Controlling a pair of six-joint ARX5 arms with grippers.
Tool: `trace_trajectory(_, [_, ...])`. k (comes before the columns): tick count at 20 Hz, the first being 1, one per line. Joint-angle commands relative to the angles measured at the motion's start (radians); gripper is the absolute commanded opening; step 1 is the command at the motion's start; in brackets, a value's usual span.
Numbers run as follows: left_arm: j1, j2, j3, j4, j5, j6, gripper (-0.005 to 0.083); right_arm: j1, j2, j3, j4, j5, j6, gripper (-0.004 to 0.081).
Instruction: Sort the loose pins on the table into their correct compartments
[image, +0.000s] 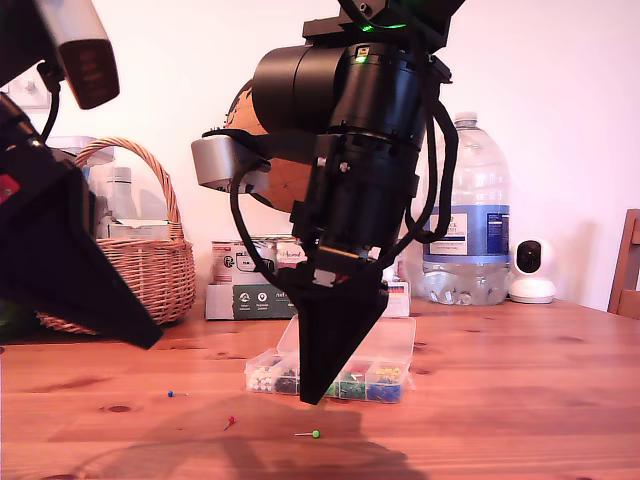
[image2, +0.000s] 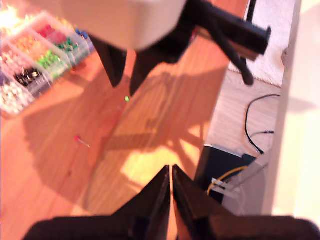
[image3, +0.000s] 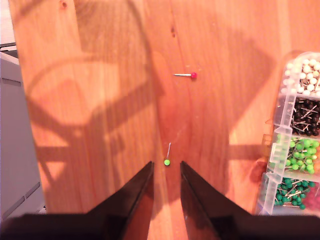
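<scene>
On the table (image: 520, 380) lie loose pins: a green one (image: 314, 434) (image3: 166, 162) (image2: 127, 98), a red one (image: 231, 421) (image3: 193, 75) (image2: 77, 138) and a blue one (image: 171, 393). The clear box of compartments (image: 385, 380) (image3: 280, 145) (image2: 30, 65) stands open behind them, each section filled with one colour. My second gripper (image: 316, 398) (image3: 166, 167) hangs open just above the table, its fingertips either side of the green pin's head. My first gripper (image2: 171, 170) (image: 150, 343) is shut and empty, held above the table at the exterior view's left.
A wicker basket (image: 140, 260) stands at the back on the exterior view's left. Cartons (image: 240, 280), a large water bottle (image: 466, 220) and a small white camera (image: 532, 270) line the back. A chair (image: 627, 265) shows at that view's right edge. The first wrist view shows the table's edge and floor cables (image2: 257, 127).
</scene>
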Motion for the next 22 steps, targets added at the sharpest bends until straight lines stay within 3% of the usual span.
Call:
trace_trajectory(1, [-0.002, 0.003, 0.006, 0.008, 0.000, -0.005, -0.0023, 0.005, 0.021, -0.008, 0.003, -0.007, -0.003, 0.0142])
trace_trajectory(22, [-0.002, 0.005, 0.006, 0.048, -0.007, -0.007, -0.0023, 0.002, 0.068, -0.008, 0.013, 0.004, -0.055, 0.0142])
